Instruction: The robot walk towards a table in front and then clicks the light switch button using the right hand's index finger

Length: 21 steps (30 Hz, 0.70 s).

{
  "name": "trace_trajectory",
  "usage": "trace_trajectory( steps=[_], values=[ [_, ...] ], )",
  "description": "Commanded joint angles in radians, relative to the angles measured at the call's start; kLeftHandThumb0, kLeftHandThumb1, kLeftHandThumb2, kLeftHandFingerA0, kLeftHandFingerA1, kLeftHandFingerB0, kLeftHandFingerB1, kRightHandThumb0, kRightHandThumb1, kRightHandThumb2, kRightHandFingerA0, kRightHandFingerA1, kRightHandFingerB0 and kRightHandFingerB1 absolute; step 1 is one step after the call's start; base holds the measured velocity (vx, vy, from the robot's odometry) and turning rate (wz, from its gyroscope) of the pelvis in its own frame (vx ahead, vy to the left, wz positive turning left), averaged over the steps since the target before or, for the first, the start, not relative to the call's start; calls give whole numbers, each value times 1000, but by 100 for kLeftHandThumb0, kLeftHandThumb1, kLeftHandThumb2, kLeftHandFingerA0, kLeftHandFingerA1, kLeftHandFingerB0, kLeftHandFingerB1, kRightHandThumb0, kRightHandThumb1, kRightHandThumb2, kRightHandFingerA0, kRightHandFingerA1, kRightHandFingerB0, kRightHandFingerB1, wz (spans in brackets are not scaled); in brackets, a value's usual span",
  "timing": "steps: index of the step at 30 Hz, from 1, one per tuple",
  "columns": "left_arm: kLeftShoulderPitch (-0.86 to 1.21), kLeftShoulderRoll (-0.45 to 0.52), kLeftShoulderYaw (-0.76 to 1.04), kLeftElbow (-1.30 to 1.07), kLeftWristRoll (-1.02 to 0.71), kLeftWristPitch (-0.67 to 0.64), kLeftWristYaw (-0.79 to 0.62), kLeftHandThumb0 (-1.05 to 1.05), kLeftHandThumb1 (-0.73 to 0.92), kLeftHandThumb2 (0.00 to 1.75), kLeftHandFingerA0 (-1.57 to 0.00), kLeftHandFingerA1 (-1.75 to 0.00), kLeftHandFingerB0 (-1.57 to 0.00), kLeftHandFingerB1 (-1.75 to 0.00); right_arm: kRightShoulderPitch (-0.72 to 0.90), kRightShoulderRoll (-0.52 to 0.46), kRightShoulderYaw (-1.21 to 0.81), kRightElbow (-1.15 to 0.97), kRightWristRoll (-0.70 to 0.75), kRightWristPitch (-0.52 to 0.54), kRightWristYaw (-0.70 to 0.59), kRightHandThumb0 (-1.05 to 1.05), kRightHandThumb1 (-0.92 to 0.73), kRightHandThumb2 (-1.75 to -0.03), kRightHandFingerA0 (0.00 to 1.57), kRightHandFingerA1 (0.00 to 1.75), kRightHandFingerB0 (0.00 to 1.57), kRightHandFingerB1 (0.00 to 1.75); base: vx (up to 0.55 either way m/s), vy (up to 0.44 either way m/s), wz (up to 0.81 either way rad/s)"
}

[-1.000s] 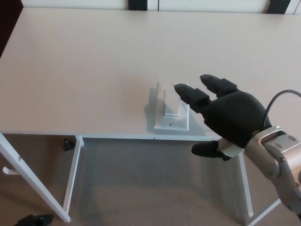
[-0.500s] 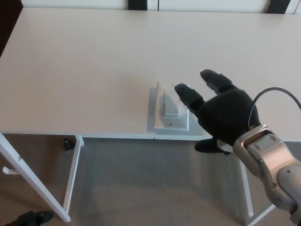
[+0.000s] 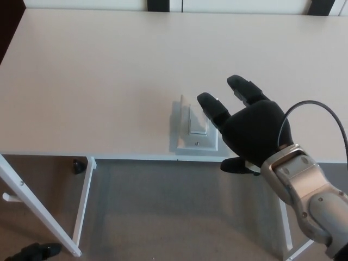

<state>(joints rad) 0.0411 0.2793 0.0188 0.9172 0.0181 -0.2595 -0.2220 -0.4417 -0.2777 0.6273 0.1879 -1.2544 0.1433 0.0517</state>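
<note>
- White light switch: rectangular plate, rocker in the middle, near the pale surface front edge.
- Right hand: fingers spread, empty, index tip over the plate's upper right.

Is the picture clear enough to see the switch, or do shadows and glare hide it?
In the head view, the light is soft and even with no hard glare; the white switch plate casts a faint shadow on the pale table, and its white-on-white edges are low in contrast; the right hand is sharp, not blurred, and its index finger covers the plate's upper right corner.
</note>
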Motion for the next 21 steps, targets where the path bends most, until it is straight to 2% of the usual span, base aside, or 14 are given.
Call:
trace_trajectory(
  steps=[1,4,5,6,9,10,12,16,17,18,21],
  values=[
    [1,15,4,-7,13,32,10,-25,65,59,-50,-55,-36,-43,-20,4,6,35,2,10,10,-102,-62,-98,0,5,0,0,0,0,0],
    [-5,11,15,-4,-3,36,-7,-23,66,59,-47,-55,-34,-43,-27,8,5,58,16,-2,0,-101,-61,-97,0,2,0,0,0,0,0],
    [-1,12,13,-10,2,37,-5,-21,46,92,-42,-65,-24,-54,-30,9,11,72,13,0,10,-103,-62,-99,0,3,0,0,0,0,0],
    [-1,15,10,-7,5,31,-9,-22,46,92,-41,-63,-23,-54,-30,11,12,76,16,2,20,-103,-62,-98,0,3,0,0,0,0,0],
    [0,18,8,-7,8,30,-10,-22,46,92,-42,-64,-23,-54,-29,14,11,84,28,2,24,-102,-62,-97,0,2,0,0,0,0,0],
    [-5,18,8,-5,10,33,-6,-25,66,59,-49,-54,-34,-41,-29,13,10,89,29,1,19,-98,-60,-96,0,3,2,4,0,0,0],
    [-6,12,17,-7,-5,40,-13,-23,66,59,-49,-55,-34,-42,-26,13,12,97,29,-2,6,-101,-61,-97,0,0,7,3,0,0,0],
    [-14,13,15,3,3,38,-10,-24,66,59,-48,-54,-34,-42,-19,14,17,111,27,-5,-23,-102,-62,-98,0,0,6,4,0,0,0],
    [-15,14,15,2,3,38,-13,-21,46,92,-42,-64,-23,-54,-15,13,16,108,34,-10,-26,-103,-62,-97,0,0,5,3,0,0,0],
    [-15,14,14,1,5,37,-10,-24,66,59,-49,-53,-34,-42,-11,12,18,99,33,-10,-20,-99,-60,-97,0,4,2,5,0,0,0],
    [-16,16,12,2,7,33,-13,-25,66,59,-49,-54,-34,-42,-4,11,22,92,31,-10,-28,-98,-60,-96,0,4,3,6,0,0,0]
  ],
)
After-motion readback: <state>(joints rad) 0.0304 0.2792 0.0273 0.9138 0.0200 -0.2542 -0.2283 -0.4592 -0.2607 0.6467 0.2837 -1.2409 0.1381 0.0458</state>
